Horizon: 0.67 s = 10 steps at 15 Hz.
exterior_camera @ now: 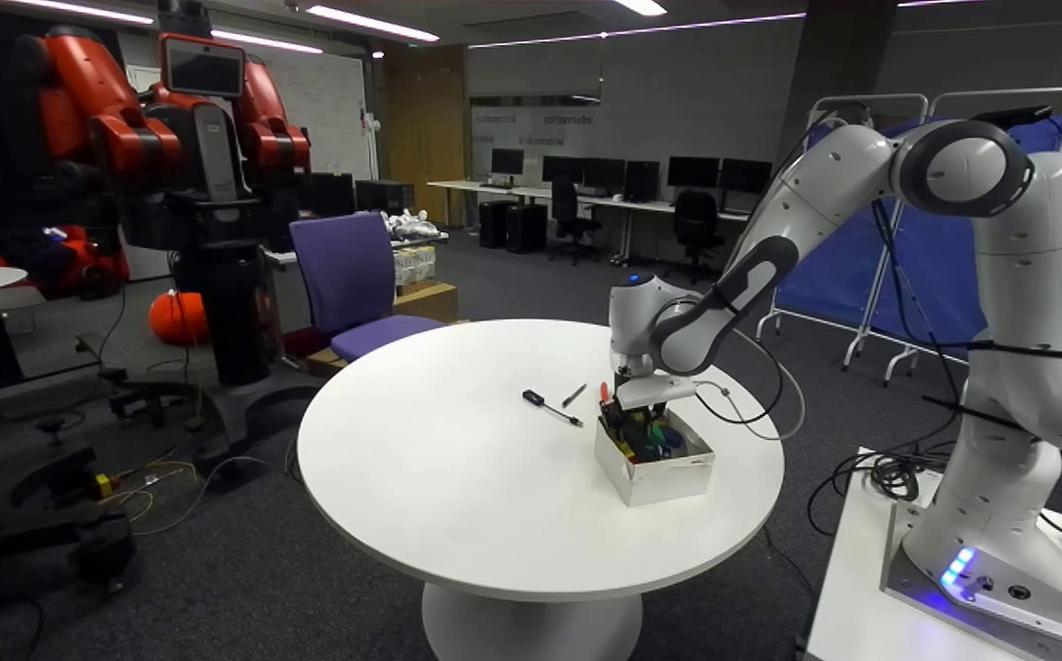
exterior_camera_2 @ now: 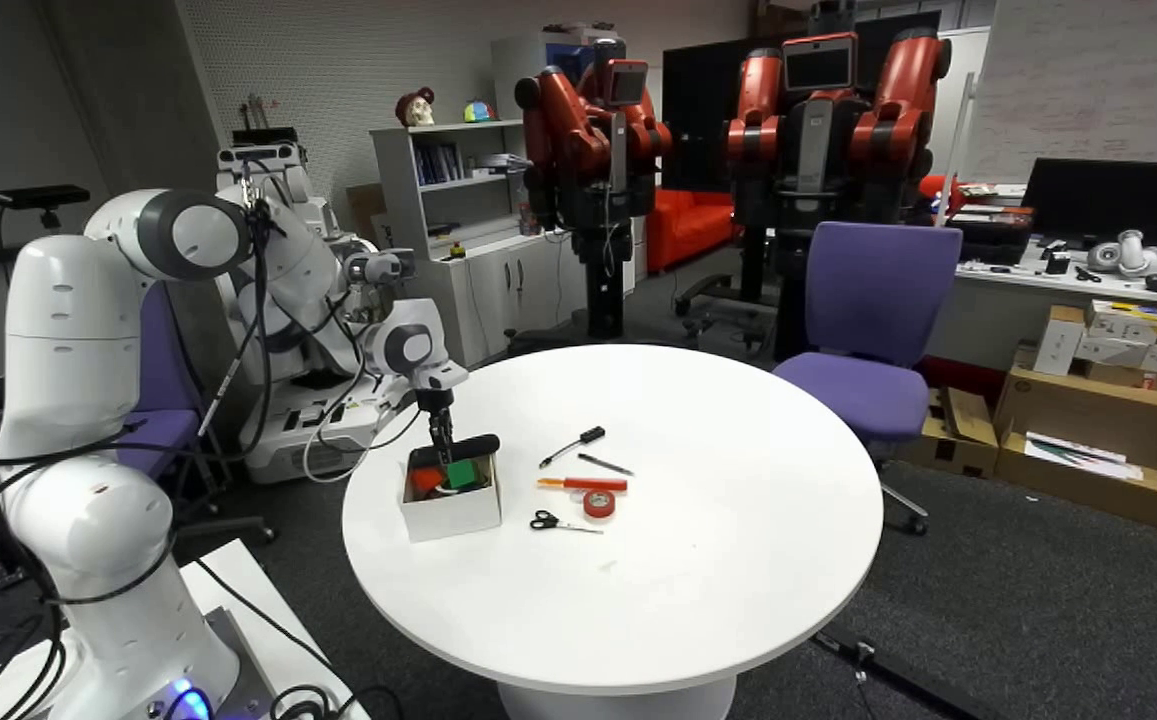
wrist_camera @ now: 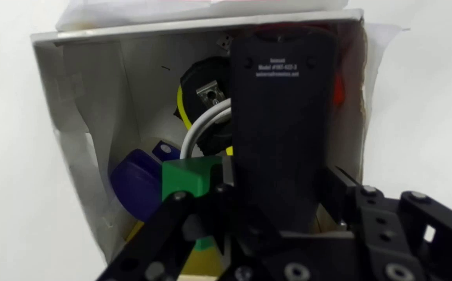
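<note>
Round white table [exterior_camera: 439,468], purple chair [exterior_camera: 342,271], dark grey carpet [exterior_camera: 246,569], wooden door [exterior_camera: 425,138], ceiling strip lights [exterior_camera: 373,24], bookshelf [exterior_camera_2: 397,180]

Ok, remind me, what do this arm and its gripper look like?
The arm is white and rounded, with dark grey joint rings, black straps, black cables, a looping pale cable and blue base lights. The gripper is black, with jointed fingers and silvery screw heads.

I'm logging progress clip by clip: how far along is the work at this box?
Looks done: lining up, as the gripper straddles the black remote control in the wrist view.
In hand: handling that remote at the opening of the white cardboard box; I cannot tell whether it is clamped.
Left, probably: backing out, since the gripper is at that opening.
</note>
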Each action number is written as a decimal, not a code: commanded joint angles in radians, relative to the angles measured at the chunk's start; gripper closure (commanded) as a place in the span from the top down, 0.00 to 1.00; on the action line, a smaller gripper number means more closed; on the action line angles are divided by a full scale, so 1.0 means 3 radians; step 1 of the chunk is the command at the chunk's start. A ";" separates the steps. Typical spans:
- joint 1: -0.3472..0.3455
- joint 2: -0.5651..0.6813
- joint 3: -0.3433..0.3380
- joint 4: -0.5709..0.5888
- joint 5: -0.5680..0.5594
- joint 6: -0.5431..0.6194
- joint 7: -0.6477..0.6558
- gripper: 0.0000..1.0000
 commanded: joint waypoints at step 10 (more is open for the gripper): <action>-0.0137 -0.0360 -0.0015 -0.0163 -0.0042 0.0034 0.0148 1.00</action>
